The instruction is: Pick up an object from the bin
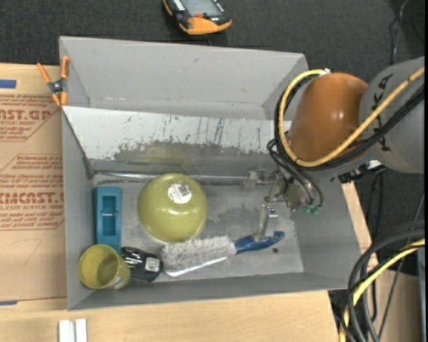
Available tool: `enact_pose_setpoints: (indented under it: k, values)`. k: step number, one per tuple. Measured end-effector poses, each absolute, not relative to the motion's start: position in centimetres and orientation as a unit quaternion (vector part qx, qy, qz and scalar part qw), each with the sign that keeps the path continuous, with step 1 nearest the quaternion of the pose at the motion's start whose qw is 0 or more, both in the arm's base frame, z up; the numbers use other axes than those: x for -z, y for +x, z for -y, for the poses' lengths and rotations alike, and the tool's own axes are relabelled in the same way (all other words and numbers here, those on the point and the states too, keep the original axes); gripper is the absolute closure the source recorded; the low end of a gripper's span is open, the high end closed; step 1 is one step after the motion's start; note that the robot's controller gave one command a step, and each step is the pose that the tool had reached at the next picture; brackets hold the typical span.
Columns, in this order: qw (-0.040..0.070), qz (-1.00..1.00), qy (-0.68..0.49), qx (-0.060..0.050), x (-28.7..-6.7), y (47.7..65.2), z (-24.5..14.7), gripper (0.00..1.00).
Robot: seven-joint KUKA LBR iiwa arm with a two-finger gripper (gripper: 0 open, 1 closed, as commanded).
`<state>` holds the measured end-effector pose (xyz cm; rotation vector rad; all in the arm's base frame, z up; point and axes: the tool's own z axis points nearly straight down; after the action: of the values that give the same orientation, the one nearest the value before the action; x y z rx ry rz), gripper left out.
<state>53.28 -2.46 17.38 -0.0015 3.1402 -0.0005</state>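
Nearest, along the front wall of the bin, lies a row of small things. A yellow-green cup sits in the left corner with its mouth facing up, and a small black thing touches it. Next comes a brush with white bristles and a blue handle, lying flat, its handle pointing to the right. The things seem to lie as they fell, not arranged.

The gripper hangs just over the blue handle end of the brush, with the arm's orange cover and cables above it. Whether it is open or closed I cannot tell, and I see nothing held in it. I think this place is a good one: the handle is thin, it lies apart from the other things, and the floor around it is bare.

Further back, a round yellow-green upside-down bowl with a white sticker rests beside the bristles. It looks too wide for an easy grasp. A teal block lies by the left wall, well apart from the gripper.
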Motion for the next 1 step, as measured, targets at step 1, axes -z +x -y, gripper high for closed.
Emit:
enact_pose_setpoints:
  k: [1]
  values:
    - [0.001,-1.000,0.000,0.000,-17.38,53.28,2.46,0.00]
